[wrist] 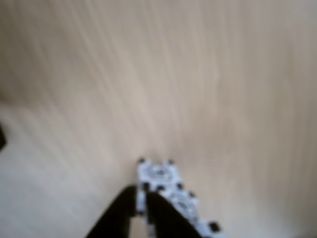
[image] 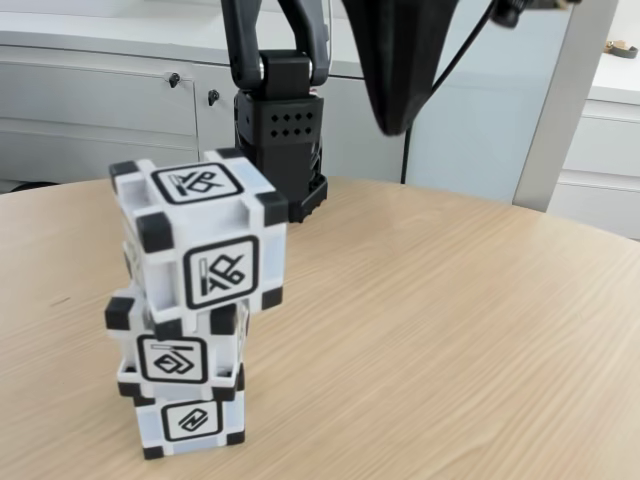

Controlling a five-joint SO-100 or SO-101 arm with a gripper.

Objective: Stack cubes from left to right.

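**Three cubes in one tower on the wooden surface**

In the fixed view the three cubes stand one on another at the left part of the round surface [image: 450, 330]. The bottom cube [image: 190, 422] sits flat on the wood. The middle cube [image: 178, 350] rests on it, a little shifted to the left. The top cube [image: 205, 240] lies on the middle one; it is turned and looks tilted, and it overhangs to the right. Each cube is white plastic with black corner blocks and a black-framed square glyph on every face.

In the wrist view the pincer [wrist: 139, 208] enters from the bottom edge as two dark fingers with a narrow gap between them. The stack [wrist: 166, 191] shows just beside their tips, but the picture is blurred, so I cannot tell if the pincer grips a cube or only is near it.

The surface is light wood with a fine straight grain. Behind it stands the black arm base [image: 282, 140], and further back grey cabinets [image: 100, 110].
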